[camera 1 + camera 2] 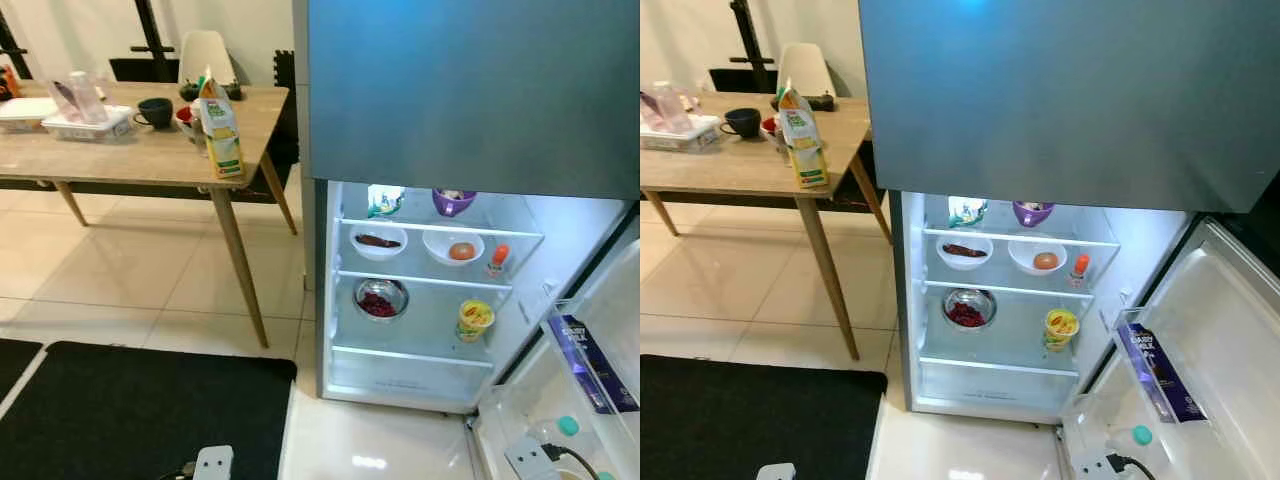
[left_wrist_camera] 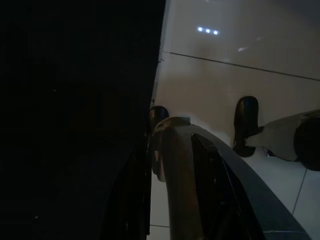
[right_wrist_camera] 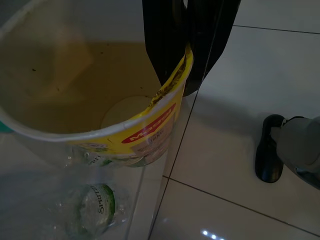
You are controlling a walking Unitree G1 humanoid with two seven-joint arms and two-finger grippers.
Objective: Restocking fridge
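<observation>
1. Left eye view: we face the open fridge (image 1: 420, 290), its lit shelves partly filled: two white bowls (image 1: 380, 241) on the upper shelf, a steel bowl (image 1: 381, 298) and a yellow cup (image 1: 475, 318) on the one below. The free room lies on that lower shelf between the steel bowl and the yellow cup, and along the bare bottom shelf. The juice carton (image 1: 221, 128) stands upright, long axis vertical, near the corner of the wooden table (image 1: 130, 155), to our left and well apart from the fridge; we judge the left arm the nearer one to it.

2. Right eye view: the open door (image 1: 1210, 340) swings out on our right, with a purple packet (image 1: 1160, 372) standing in its rack. It bounds our right side, so any path into the shelves has to come from the front or the left. The black mat (image 1: 740, 415) lies on the floor in front of the table.

3. Left wrist view: the picture is very dark. The left gripper (image 2: 185, 165) hangs low over pale floor tiles at the mat's edge; we cannot tell how its fingers stand.

4. Right wrist view: the right gripper (image 3: 187, 45) is clamped on the rim of a yellow tub (image 3: 100, 100), one finger inside the wall and one outside. The tub hangs mouth towards the camera and looks empty. It sits over a clear door bin with a Spritzer water bottle (image 3: 95, 207) below, so the bin wall is the edge to mind when lifting.
</observation>
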